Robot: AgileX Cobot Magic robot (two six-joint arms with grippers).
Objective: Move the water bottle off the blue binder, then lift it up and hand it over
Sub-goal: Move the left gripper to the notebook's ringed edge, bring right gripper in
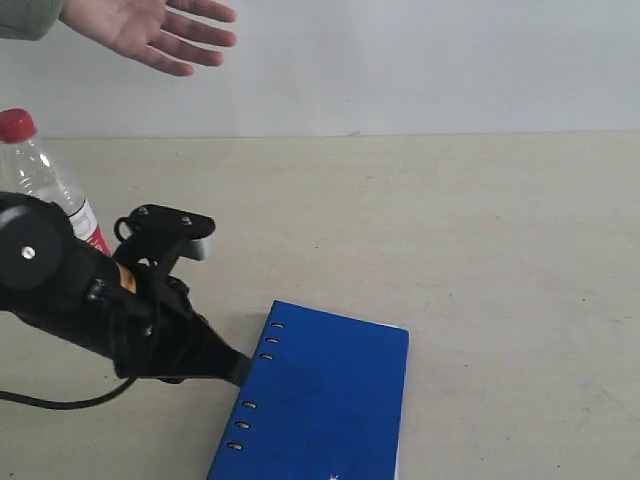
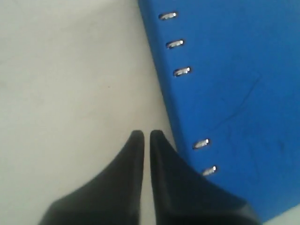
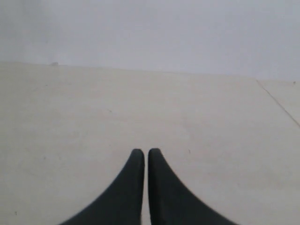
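The water bottle (image 1: 38, 172) stands upright at the far left on the table, off the blue binder (image 1: 325, 400), with its lower half hidden behind my left arm. The binder lies flat near the front edge, its row of oval holes (image 2: 182, 71) facing my left gripper (image 1: 240, 368). In the left wrist view that gripper (image 2: 146, 136) is shut and empty, low over the table with one finger (image 2: 161, 145) at the binder's (image 2: 234, 93) holed edge. My right gripper (image 3: 142, 152) is shut and empty over bare table; the exterior view does not show it.
A person's open hand (image 1: 155, 32) is held palm up above the far left of the table, over the bottle. A pale wall (image 3: 150, 33) stands behind the beige tabletop (image 1: 450, 230). A black cable (image 1: 60, 403) trails from my left arm.
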